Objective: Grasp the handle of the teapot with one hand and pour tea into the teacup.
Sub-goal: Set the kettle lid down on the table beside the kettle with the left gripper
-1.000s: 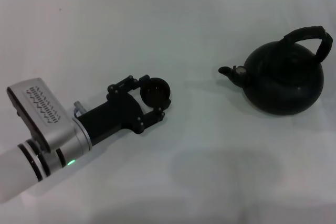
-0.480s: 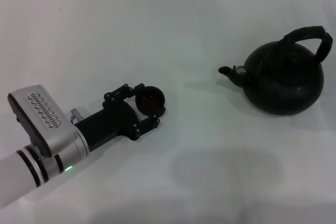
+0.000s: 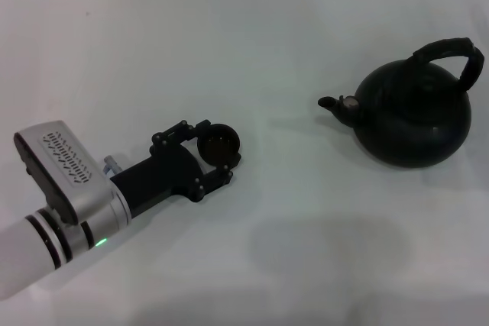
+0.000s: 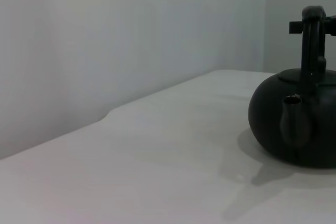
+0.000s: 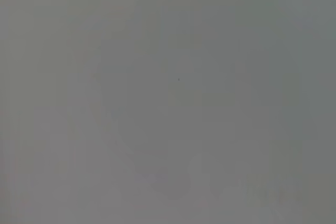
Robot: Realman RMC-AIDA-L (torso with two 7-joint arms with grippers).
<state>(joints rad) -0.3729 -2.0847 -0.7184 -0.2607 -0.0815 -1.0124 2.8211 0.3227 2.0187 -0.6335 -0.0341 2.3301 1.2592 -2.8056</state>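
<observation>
While the left tool [image 3: 217, 150] is clamped on the teacup [image 3: 218, 143] at lower left, any slip could tip it, far from the teapot [image 3: 412, 112].

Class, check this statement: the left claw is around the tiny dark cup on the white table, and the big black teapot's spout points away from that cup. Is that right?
Not quite. In the head view the large round matte black teapot has its short spout pointing toward the tiny round dark teacup, not away from it. The rest holds: the left claw is around that cup on the white table.
</observation>
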